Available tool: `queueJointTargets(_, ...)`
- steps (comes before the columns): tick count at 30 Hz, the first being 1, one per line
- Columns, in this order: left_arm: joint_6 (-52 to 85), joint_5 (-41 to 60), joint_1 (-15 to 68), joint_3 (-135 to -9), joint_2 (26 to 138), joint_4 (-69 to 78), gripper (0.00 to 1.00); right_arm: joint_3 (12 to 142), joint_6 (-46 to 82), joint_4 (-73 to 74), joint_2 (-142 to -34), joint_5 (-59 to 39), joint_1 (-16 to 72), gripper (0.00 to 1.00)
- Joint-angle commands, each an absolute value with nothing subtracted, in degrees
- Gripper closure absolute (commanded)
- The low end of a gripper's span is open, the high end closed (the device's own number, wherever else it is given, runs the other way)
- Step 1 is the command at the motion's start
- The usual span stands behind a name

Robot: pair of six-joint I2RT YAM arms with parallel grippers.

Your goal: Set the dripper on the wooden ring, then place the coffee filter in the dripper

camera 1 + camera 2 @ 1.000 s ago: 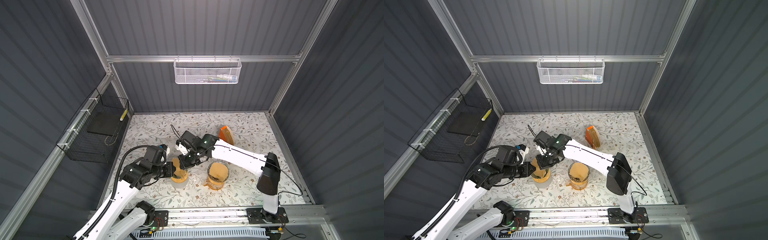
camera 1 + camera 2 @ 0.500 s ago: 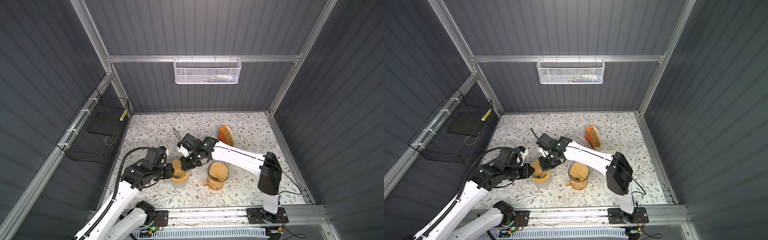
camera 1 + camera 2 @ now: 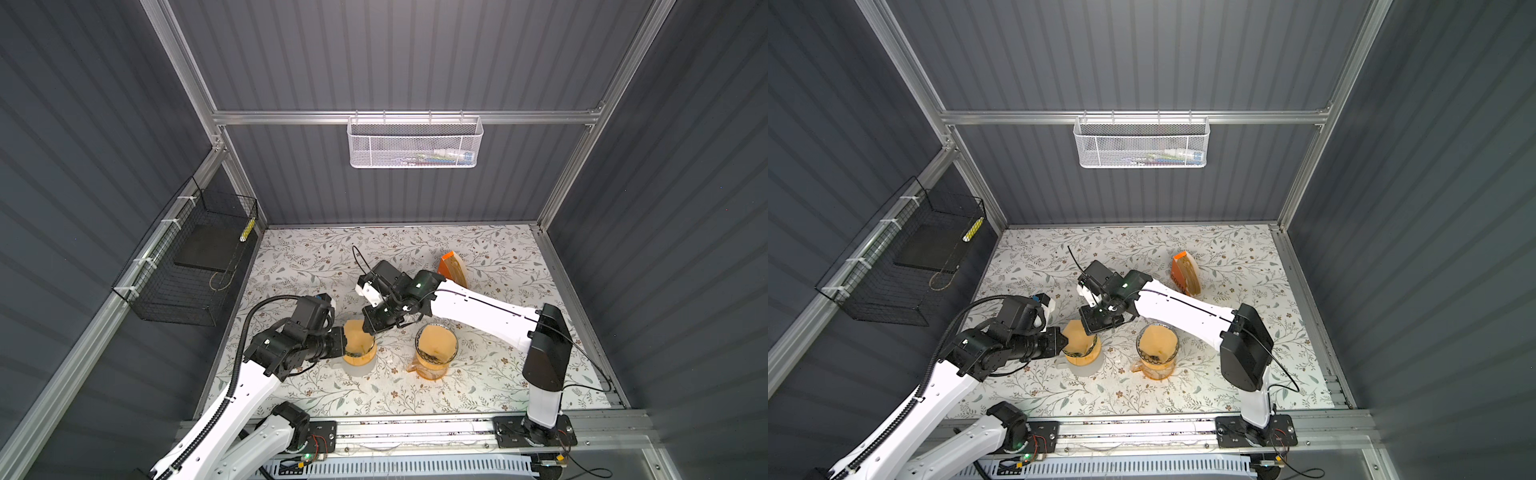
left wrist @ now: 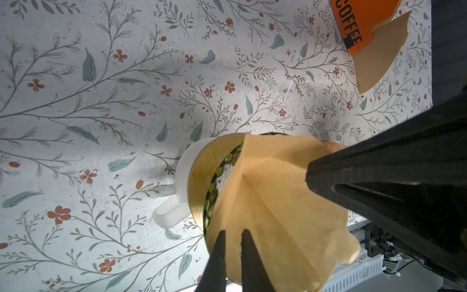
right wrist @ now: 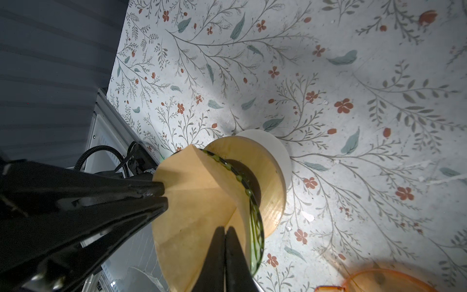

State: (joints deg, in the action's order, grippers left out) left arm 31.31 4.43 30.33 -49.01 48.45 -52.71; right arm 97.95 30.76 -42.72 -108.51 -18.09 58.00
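Observation:
A tan paper coffee filter [image 3: 357, 332] stands opened as a cone, tilted, with its point in the dripper [image 4: 199, 177]. The dripper is a glass funnel with a wooden collar and rests on a white mug [image 4: 182, 164]. My left gripper [image 4: 233, 231] is shut on the filter's rim on the left side; in the right wrist view its fingertips [image 5: 161, 194] pinch the paper edge. My right gripper [image 5: 225, 228] is shut on the opposite rim of the filter [image 5: 197, 192], fingers pressed together. In both top views the two grippers [image 3: 341, 336] [image 3: 368, 328] meet over the dripper.
An orange glass dripper [image 3: 436, 351] with its own filter stands just right of the mug. An orange filter box [image 3: 452, 268] with several filters sticking out stands farther back. A black wire basket [image 3: 195, 266] hangs on the left wall, a white one [image 3: 415, 143] on the back wall.
Both grippers stay shut at the filter's rims. The right gripper has edged slightly toward the back, and the filter has barely moved.

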Motion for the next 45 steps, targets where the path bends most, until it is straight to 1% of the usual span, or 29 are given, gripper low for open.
queueJointTargets(1,32.63,3.53,30.39,-48.04,48.61,-52.21,0.85,96.93,29.88,-42.19,-108.00,-18.57,57.83,0.92)
queueJointTargets(15,33.56,2.92,30.41,-47.63,49.10,-51.60,0.85,96.10,29.96,-41.33,-108.90,-18.56,57.65,0.92)
queueJointTargets(17,33.57,2.82,30.41,-47.63,49.04,-51.49,0.86,95.92,29.88,-41.26,-109.06,-20.74,57.65,0.92)
queueJointTargets(37,34.23,2.40,30.41,-46.33,48.14,-50.20,0.86,93.16,29.39,-40.36,-108.31,-19.78,57.74,0.93)
queueJointTargets(45,34.07,1.74,30.41,-49.88,46.71,-50.75,0.85,94.42,29.79,-40.35,-106.70,-19.93,57.74,0.92)
